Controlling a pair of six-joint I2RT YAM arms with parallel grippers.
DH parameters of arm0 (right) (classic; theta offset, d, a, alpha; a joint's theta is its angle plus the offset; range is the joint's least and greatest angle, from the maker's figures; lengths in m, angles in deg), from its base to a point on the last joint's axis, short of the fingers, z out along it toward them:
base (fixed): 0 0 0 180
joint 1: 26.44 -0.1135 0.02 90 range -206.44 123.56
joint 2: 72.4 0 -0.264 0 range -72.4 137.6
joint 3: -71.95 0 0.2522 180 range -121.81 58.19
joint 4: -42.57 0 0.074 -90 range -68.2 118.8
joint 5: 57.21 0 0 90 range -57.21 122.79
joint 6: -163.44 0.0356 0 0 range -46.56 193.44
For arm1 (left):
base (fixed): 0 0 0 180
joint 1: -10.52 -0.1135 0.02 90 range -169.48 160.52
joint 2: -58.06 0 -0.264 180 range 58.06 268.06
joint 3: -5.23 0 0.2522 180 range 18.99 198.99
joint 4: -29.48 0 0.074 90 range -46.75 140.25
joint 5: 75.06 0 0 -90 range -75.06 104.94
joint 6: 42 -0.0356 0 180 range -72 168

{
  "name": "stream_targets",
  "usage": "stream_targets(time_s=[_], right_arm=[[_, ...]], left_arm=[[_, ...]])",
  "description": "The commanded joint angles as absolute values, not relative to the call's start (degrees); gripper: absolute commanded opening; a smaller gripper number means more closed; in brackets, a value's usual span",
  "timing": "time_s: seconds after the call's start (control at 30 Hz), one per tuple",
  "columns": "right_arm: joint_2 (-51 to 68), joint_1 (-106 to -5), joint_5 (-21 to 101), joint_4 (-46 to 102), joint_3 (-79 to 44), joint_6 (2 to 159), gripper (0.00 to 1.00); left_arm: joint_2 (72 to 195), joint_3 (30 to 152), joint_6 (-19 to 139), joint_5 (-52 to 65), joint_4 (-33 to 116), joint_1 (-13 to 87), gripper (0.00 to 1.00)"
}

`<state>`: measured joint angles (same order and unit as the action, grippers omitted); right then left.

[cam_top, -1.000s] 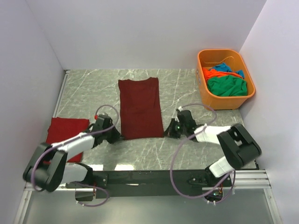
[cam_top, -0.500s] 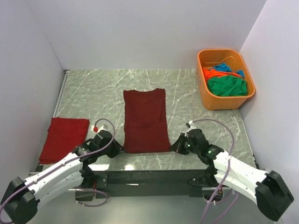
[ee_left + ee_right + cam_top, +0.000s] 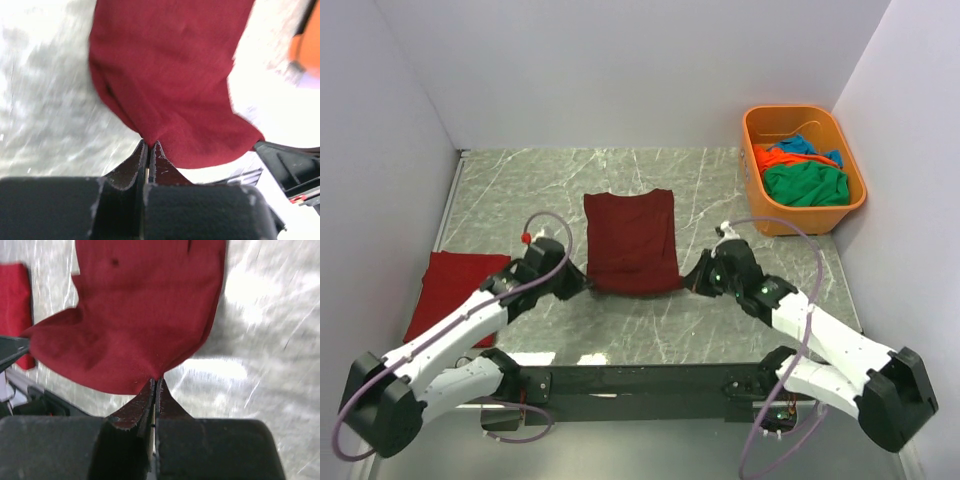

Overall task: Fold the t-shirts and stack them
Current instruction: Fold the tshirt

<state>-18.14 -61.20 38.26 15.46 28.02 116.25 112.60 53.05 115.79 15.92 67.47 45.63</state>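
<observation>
**A:** Where is the maroon t-shirt [image 3: 631, 240] lying?

**B:** In the centre of the overhead view, on the grey marbled counter [image 3: 520, 190]. It is a roughly square block running from just above mid-frame down towards the arms, with its far part flat on the stone.

**A:** And the tools?

**B:** One is at each lower corner. The left tool [image 3: 582, 285] is at the lower-left corner of the cloth and the right tool [image 3: 692, 283] at the lower-right corner.

**A:** Are they holding it or only beside it?

**B:** Holding it. In the left wrist view the two fingers are pressed together on a pinch of maroon fabric, and the cloth spreads up and to the right from the tips. The right wrist view shows the same thing mirrored: fingers closed tight on the corner, cloth fanning up and to the left. Between the two grips the near hem sags in a curve.

**A:** What about the other shirts?

**B:** A red t-shirt [image 3: 455, 290] lies folded flat at the left edge of the overhead view, left of the left arm and apart from the maroon one. At the upper right, an orange tub [image 3: 803, 215] holds a green t-shirt [image 3: 805, 185] in front. An orange t-shirt [image 3: 775, 158] and a blue t-shirt [image 3: 800, 145] are bunched behind it. The tub stands well apart from both tools.
</observation>
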Motion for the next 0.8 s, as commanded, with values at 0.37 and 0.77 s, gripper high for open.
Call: stream_targets(time_s=[0.37, 0.77], right_arm=[[6.76, -50.79, 42.36, 18.25, 1.7, 108.86, 0.0], [34.71, -44.2, 48.52, 17.56, -24.75, 105.78, 0.0]], left_arm=[[140.47, 78.99, 103.46, 3.26, 60.74, 29.15, 0.01], [168.51, 103.34, 101.26, -2.71, 59.25, 21.95, 0.01]])
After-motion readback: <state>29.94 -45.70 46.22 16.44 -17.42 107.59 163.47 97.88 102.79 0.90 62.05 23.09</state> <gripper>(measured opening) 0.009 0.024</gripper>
